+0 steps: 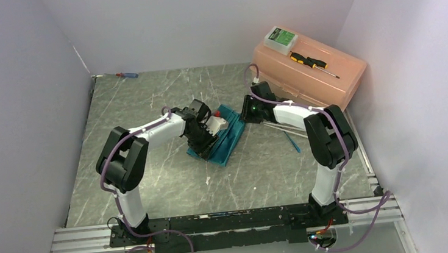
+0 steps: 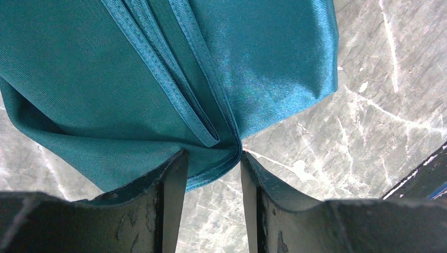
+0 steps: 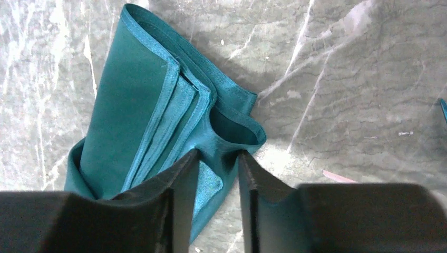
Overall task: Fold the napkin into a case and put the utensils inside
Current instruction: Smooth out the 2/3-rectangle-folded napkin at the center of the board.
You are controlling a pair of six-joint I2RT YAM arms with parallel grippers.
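The napkin is lying folded into a narrow oblong on the marbled table, to the left of the peach toolbox and nearer the arm bases than it. The left gripper is working at the napkin end farthest from the toolbox. Its fingers are apart at the stacked hemmed edges, and the cloth is lying unpinched in the wide gap between them. The right gripper is at the end facing the toolbox. It is clamping a lower layer of cloth, and the layers above it are gaping like a pocket mouth. The blue utensil and the white sticks are lying loose on the table just in front of the toolbox, on its near side, apart from the napkin.
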